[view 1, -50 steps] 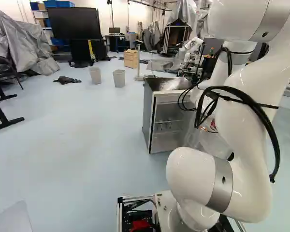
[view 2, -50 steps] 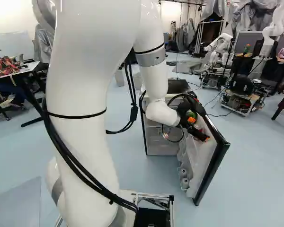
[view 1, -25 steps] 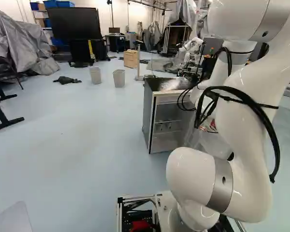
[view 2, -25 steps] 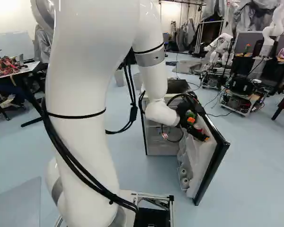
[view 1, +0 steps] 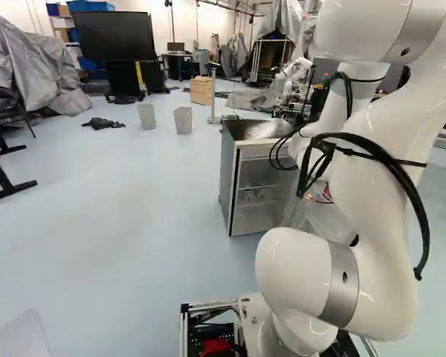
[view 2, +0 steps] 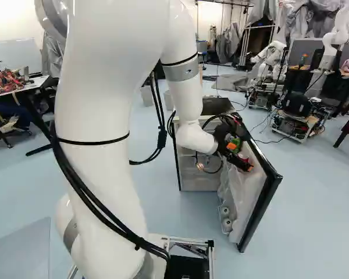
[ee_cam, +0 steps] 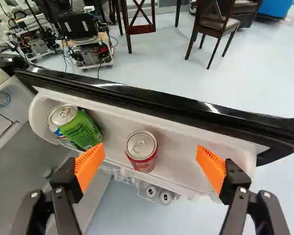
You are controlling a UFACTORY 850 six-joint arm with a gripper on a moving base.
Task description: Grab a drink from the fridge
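Pincer (ee_cam: 150,155), spread wide, has shifted slightly left in the right base view.
Red can (ee_cam: 145,163) stands in the door bin (ee_cam: 180,152) between its fingers, off-centre; uneven closing could tip it, or the green can (ee_cam: 82,131) could foul the nearer finger.

fridge door (ee_cam: 137,95), chairs (ee_cam: 139,30) cropped in wrist view

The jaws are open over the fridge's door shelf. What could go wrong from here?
The green can sits right beside one orange pad, so lowering further might knock or jam it.
The red can stands nearer that pad than the other, so closing the jaws may push it along the door shelf before both sides grip.
The fridge door is open, so contact with it might swing it.
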